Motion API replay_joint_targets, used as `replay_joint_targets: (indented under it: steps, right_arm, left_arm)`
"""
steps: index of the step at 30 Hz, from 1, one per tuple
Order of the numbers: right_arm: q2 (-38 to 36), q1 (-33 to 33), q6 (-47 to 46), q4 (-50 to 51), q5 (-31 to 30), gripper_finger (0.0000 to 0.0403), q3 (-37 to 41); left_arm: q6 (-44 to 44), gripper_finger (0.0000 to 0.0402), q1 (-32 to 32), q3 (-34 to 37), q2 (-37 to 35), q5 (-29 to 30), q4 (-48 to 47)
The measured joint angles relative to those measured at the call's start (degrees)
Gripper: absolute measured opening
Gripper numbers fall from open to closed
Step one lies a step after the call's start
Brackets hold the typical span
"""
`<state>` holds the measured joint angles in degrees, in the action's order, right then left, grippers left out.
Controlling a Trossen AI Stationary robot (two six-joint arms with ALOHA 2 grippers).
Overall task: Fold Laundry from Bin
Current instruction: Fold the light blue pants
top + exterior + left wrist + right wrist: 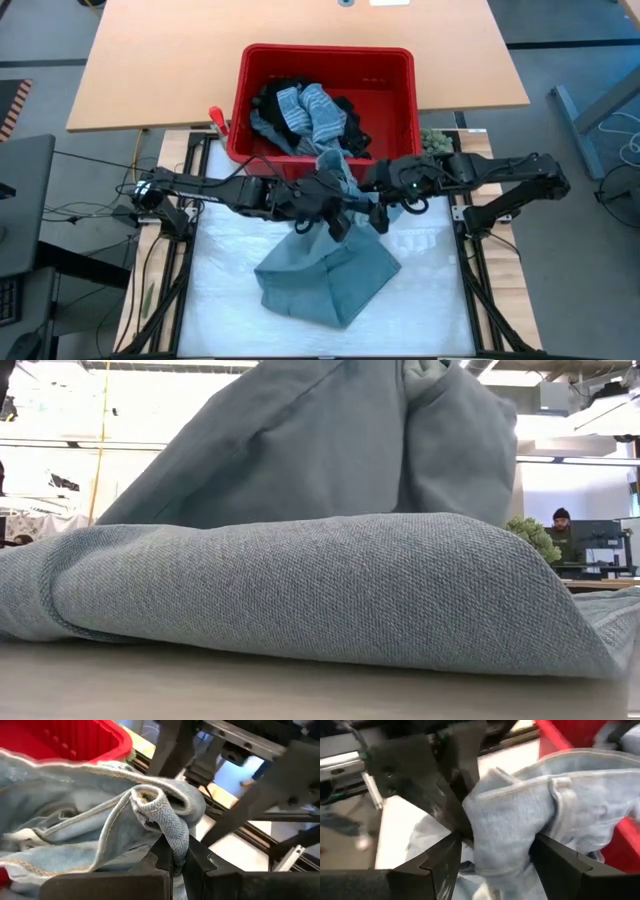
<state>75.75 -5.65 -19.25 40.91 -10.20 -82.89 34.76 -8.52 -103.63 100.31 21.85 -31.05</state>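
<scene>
A light blue-grey garment (325,275) hangs from my left gripper in front of the red bin (325,50) down to the white table cover, where its lower part lies in a folded heap (300,590). More laundry, striped (315,110) and black (275,100), stays inside the bin. Above the table, just in front of the bin, my left gripper (335,222) is shut on the garment's upper part. Close beside it, my right gripper (382,212) stands open with a bunch of the same garment (505,820) between its fingers. My left gripper pinches a rolled, stitched hem fold (167,827) of the garment between its two fingers (162,855), several layers thick. The fold curls over above the fingertips and the rest trails slack toward the bin (75,740). My right gripper has its fingers (447,862) wide on both sides of a thick bunch near a seam (560,795); I cannot tell whether they touch it.
A small green fuzzy lump (435,140) sits to the right of the bin. A wooden tabletop (180,60) lies beyond the bin. Free white cover (430,300) shows right of the garment. Metal frame rails (470,270) run along both sides. A person (562,525) sits far behind.
</scene>
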Motion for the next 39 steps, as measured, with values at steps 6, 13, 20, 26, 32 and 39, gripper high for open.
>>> replay_joint_targets:
  steps: [6, 13, 20, 26, 32, 39]
  right_arm:
    - [0.38, -0.60, 1.70, -2.23, 0.20, 0.0260, -0.01]
    - [0.43, -1.07, 3.33, -2.30, 0.01, 0.0260, 0.02]
    - [2.18, -1.07, 3.77, -1.71, -0.19, 0.0260, 0.02]
    - [3.10, -1.22, 4.14, -0.99, -3.54, 0.0247, 0.02]
    - [1.75, -0.70, 4.30, 0.41, -4.80, 0.0109, 0.11]
    - [-2.26, -0.69, 6.02, -0.34, -3.94, 0.0066, 0.12]
  left_arm:
    - [-0.64, 0.0004, 1.23, 0.00, -0.17, -0.68, 1.52]
    - [1.75, 0.0029, 1.73, 0.00, -0.17, 3.67, 2.54]
    - [1.21, 0.0106, 3.28, 0.00, -0.17, 0.84, 6.20]
    - [1.15, 0.0186, 4.30, 0.00, -0.17, -3.38, 6.13]
    - [1.80, 0.0214, 5.62, -0.09, -1.05, -12.16, 6.92]
    - [-1.90, 0.0209, 6.42, -0.09, -7.08, -21.69, 4.15]
